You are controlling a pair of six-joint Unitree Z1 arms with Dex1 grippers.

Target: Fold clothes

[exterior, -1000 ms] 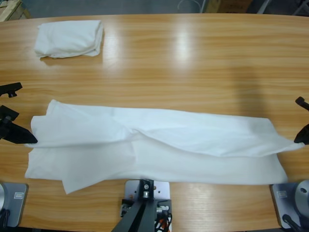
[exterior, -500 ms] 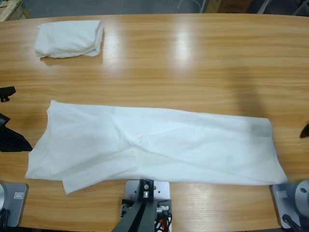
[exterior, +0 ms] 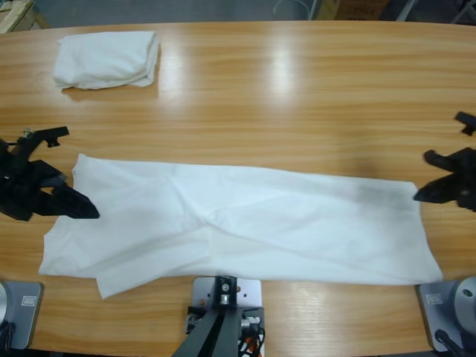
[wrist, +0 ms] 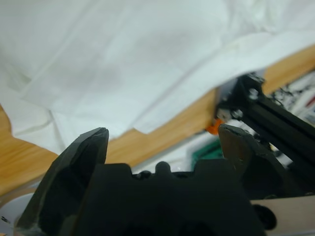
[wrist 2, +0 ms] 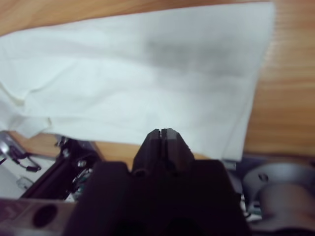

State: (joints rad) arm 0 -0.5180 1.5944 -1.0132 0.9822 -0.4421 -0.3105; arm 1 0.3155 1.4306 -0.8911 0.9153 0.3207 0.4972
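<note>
Flanking flat T-shirt point(exterior: 238, 227), left gripper point(exterior: 71, 175), right gripper point(exterior: 439, 175)

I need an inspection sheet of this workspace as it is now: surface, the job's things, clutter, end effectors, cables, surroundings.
Surface: long wooden table, bare wood around the clothes.
Job's things: a white T-shirt spread flat in a long strip along the near edge; a folded white T-shirt at the far left corner.
Clutter: nothing seen.
End effectors: left end effector open, over the spread shirt's left end, holding nothing; right end effector shut and empty, at the shirt's right end.
Cables: thin cables below the table edge, in the right wrist view.
Surroundings: a wooden pallet corner beyond the far left edge.
</note>
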